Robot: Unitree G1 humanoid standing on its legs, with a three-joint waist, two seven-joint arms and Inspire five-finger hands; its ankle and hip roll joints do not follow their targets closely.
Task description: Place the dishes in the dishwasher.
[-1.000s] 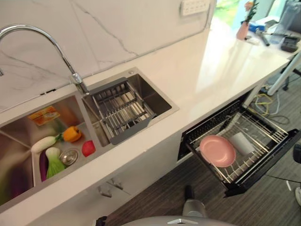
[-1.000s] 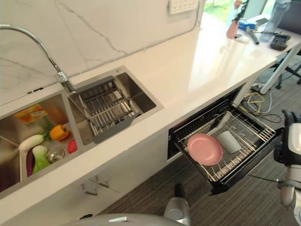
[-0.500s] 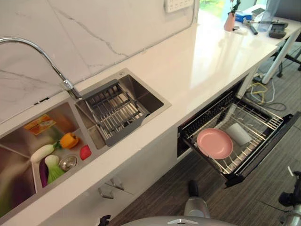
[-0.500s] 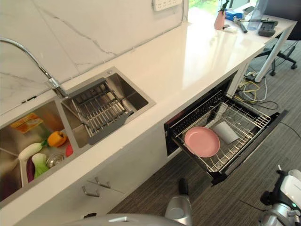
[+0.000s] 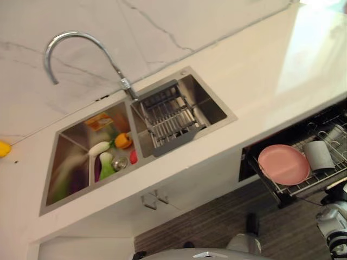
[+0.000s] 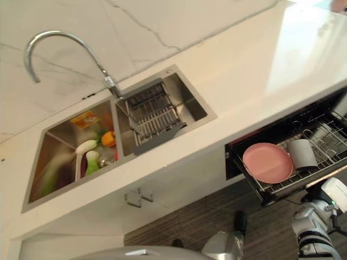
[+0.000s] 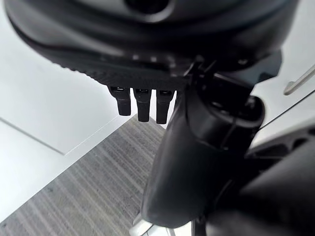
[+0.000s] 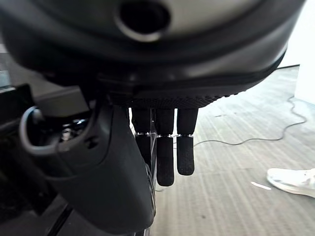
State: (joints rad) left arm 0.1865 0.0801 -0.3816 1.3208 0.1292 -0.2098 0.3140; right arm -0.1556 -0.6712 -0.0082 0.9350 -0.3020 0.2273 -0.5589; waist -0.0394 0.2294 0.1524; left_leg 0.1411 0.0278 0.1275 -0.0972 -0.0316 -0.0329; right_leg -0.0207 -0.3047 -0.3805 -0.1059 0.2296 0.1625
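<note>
Right hand: fingers straight and relaxed, holding nothing, hanging over bare floor. Left hand: fingers likewise straight, empty, beside the cabinet front.

Pink plate: lies flat at the near left corner of the pulled-out dishwasher rack, on the robot's right; right arm judged nearer.

Grey cup: on its side just beside the plate, long axis running across the rack.

Sink: vegetables only; no dishes visible.

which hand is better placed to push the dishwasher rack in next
Probably the right hand: that arm shows beside the open rack holding the pink plate and cup. The left hand hangs by the cabinet.
</note>
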